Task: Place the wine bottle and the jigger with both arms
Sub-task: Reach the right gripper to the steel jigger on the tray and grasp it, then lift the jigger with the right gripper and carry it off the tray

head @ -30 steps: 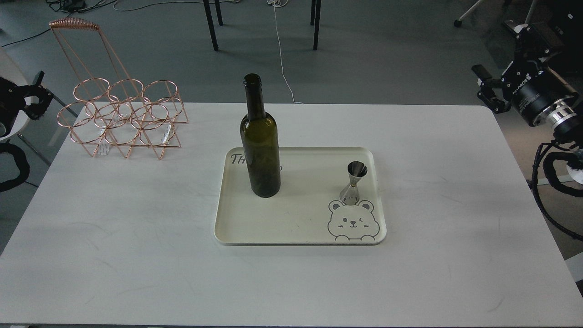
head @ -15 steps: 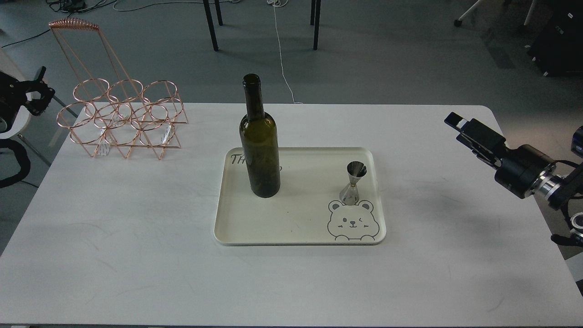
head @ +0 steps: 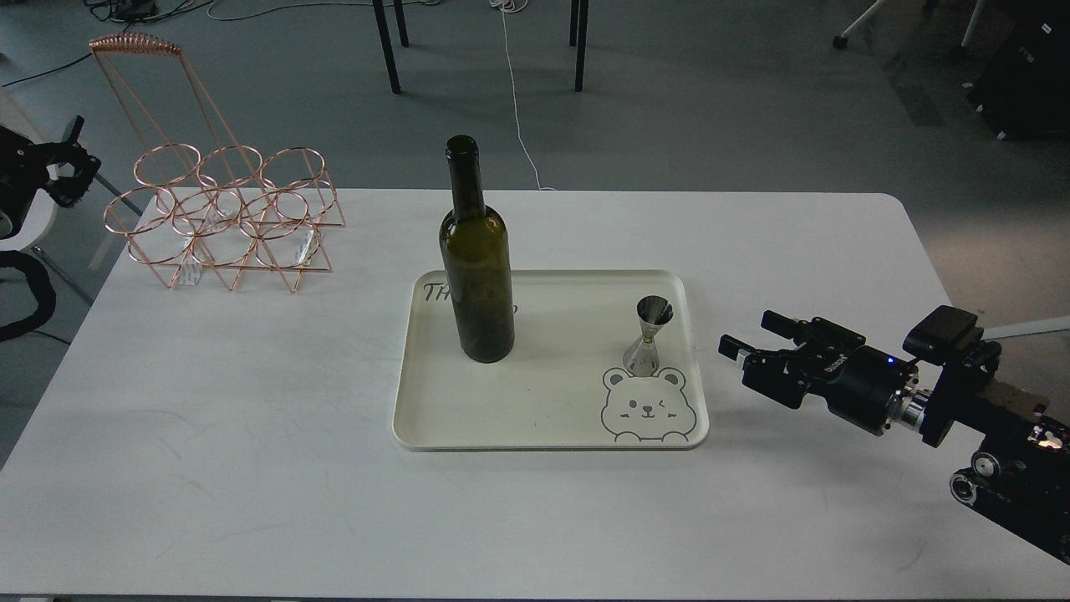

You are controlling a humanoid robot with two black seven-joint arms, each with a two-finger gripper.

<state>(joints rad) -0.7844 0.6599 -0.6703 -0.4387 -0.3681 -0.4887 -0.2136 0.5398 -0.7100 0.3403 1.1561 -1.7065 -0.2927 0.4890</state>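
The wine bottle (head: 476,276) stands straight up on the cream tray (head: 468,418), in the tray's far left part. Its long side runs up and down, and its thin neck and open mouth point up. It hides part of some dark writing on the tray.

The jigger (head: 648,336) stands up too, near the tray's right edge, well apart from the bottle. Its wide ends are at top and bottom and its thin waist is in the middle. Its foot touches the top of the bear face (head: 648,408) drawn in the tray's near right corner.

The right gripper (head: 744,336) is just to the right of the tray, low over the white table (head: 251,468). The arm lies almost flat and points left, toward the tray. Its two fingers are spread apart and hold nothing.

Far off to the left of the tray, past the table edge, is the left gripper (head: 71,155). It is small and dark, so I cannot tell how its fingers stand.

A copper wire rack (head: 226,213) sits far behind and left of the tray.
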